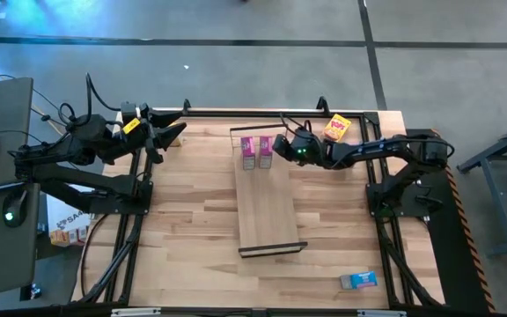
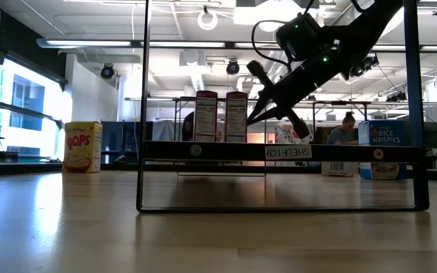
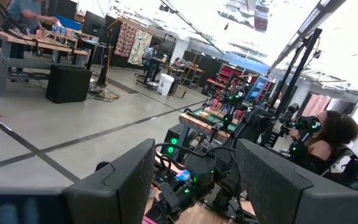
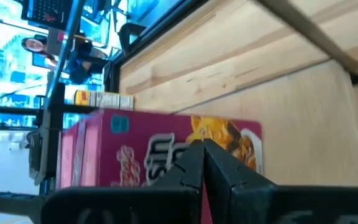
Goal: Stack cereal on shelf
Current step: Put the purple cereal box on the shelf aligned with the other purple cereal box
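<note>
Two pink cereal boxes [image 1: 256, 151] stand upright side by side on the far end of the pale shelf [image 1: 267, 207], and also show in the low view [image 2: 220, 117]. My right gripper [image 1: 277, 146] is shut, its tips at the right-hand pink box's broad face [image 4: 166, 149]. A yellow box [image 1: 337, 128] stands on the table by the far right corner. A light blue box [image 1: 359, 280] lies flat near the table's near right edge. My left gripper [image 3: 194, 180] is open, raised over the far left corner, pointing across the table. My right gripper [image 2: 253, 119] comes slanting down from the table's right side, its shut fingertips [image 4: 194, 155] against the view of the right-hand pink box's face. I cannot tell whether they touch it. The box stands upright on the shelf.
The near half of the shelf plank [image 1: 271, 224] is bare, bounded by its black end frame [image 1: 273, 250]. The frame's uprights [image 2: 144, 114] stand across the low view. People sit at desks in the room beyond the table.
</note>
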Robot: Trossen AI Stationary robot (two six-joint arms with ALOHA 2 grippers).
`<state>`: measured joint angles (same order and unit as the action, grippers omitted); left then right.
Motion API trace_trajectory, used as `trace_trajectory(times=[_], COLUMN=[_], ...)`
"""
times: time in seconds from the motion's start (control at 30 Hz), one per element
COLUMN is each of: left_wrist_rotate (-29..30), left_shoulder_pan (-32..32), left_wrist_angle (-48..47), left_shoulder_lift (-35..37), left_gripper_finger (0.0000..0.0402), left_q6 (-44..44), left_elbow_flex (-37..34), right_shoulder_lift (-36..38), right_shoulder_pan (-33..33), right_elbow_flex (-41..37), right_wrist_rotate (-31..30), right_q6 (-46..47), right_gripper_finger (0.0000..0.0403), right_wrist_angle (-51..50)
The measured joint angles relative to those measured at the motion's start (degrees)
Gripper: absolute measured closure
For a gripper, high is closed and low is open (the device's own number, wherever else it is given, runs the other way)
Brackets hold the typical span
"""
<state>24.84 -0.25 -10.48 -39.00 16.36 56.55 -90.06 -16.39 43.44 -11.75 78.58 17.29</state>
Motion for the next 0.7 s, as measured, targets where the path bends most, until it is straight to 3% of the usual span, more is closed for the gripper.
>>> trace_trajectory(times=[0.7], left_wrist_rotate=[0.0], left_shoulder_pan=[0.0], left_wrist_angle=[0.0], left_shoulder_lift=[-0.7], left_gripper_finger=[0.0184], left_q6=[-0.1], left_elbow_flex=[0.0], right_shoulder_lift=[0.2], right_shoulder_pan=[-3.9], right_elbow_flex=[0.0], right_wrist_rotate=[3.9], right_q6=[-4.5], right_gripper_finger=[0.0403], right_wrist_angle=[3.3])
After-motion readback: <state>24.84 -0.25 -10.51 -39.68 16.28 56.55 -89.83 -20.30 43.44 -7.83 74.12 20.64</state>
